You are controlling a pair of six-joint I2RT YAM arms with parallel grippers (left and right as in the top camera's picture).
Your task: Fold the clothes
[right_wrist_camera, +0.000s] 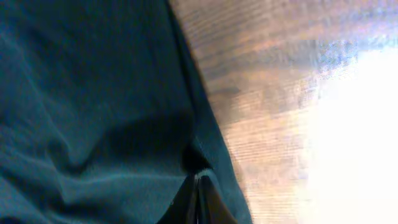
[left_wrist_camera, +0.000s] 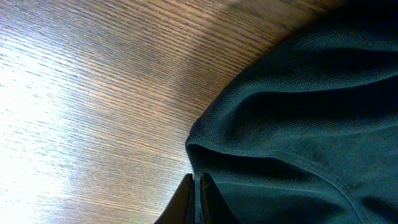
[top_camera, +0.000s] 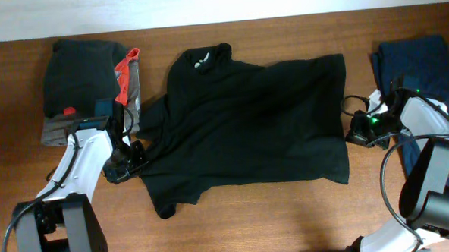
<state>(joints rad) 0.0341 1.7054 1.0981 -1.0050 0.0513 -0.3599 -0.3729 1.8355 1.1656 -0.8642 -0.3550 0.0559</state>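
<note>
Overhead shows the black shirt (top_camera: pixel 247 125) with an unreadable white collar mark (top_camera: pixel 199 64).

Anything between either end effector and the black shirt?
Nothing visible. The left end effector is shut on the left edge of the black shirt, the right end effector on its right edge. The folded pile and blue garment lie aside.

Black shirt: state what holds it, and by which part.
Both arms hold the black shirt by its edges. The left gripper pinches the fabric edge on its side, and the right gripper pinches the straight edge opposite.
</note>
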